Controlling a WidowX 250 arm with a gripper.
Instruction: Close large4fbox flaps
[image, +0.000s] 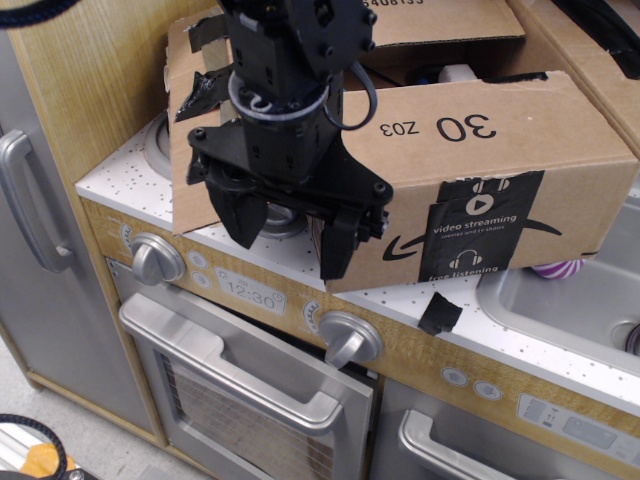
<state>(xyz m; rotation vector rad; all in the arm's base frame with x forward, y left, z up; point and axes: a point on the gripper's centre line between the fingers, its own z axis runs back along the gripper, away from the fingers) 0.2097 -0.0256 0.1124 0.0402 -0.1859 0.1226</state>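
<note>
The large4fbox (470, 190) sat on the white speckled worktop (120, 175) of a toy kitchen, its long side facing the camera with the black smile-arrow logo and a black "video streaming" tape strip (480, 225) running down over the front edge. Of the flaps, the one printed "30 Z03" (460, 115) lay folded down across the top, while another flap (450, 30) behind it stood raised, leaving a dark gap between the two. The short flap (200, 60) at the left end carried torn black tape scraps and tilted upward. The gripper (290, 235) hung in front of the box's left front corner, its two black fingers (240, 215) spread apart and pointing down, holding nothing. A scrap of black tape (440, 313) lay on the worktop edge just below the box. Below were two silver knobs (155, 258), a clock display (250, 295) reading 12:30, and the oven door handle (230, 365). A grey sink basin (570, 300) lay to the right
</note>
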